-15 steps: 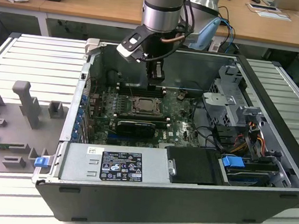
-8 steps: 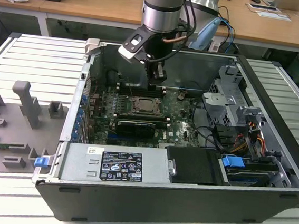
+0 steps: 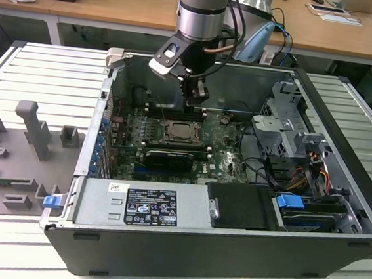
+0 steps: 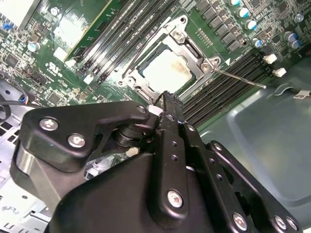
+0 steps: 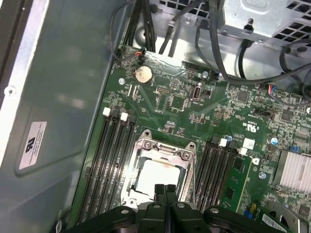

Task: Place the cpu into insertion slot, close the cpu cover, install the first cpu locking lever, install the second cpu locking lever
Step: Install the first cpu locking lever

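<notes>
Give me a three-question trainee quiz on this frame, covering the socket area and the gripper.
1. True or false: the cpu cover stands upright, clear of the cpu.
2. The fingers of the gripper are: A) wide open; B) shut together; C) clamped on a cable.
3. What long black parts flank the cpu cover on two sides?

Key: 1 false, it lies flat, framing the cpu; 2 B; 3 the memory slots.
</notes>
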Controlling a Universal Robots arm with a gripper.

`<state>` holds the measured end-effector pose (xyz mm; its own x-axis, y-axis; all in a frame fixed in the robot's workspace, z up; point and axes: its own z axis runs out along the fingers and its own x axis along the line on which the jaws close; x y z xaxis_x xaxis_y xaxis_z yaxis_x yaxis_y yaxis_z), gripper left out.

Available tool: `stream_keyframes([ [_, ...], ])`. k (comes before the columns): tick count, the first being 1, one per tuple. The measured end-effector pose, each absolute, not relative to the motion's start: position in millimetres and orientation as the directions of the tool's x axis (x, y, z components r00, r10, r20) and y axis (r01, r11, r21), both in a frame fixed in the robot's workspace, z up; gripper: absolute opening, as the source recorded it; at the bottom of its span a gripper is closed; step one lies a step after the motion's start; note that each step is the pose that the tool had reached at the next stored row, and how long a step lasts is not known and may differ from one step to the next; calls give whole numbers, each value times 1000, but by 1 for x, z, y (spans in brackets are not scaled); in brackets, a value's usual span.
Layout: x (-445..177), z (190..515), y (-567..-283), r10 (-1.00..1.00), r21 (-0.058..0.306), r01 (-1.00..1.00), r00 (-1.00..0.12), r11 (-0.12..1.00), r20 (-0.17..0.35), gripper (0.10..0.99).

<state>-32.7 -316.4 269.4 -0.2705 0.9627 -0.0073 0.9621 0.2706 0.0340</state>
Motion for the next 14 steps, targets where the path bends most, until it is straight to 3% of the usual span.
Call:
stream_keyframes([
  [14,-33,269,-316,922,34,922,-387,387,-7,106],
])
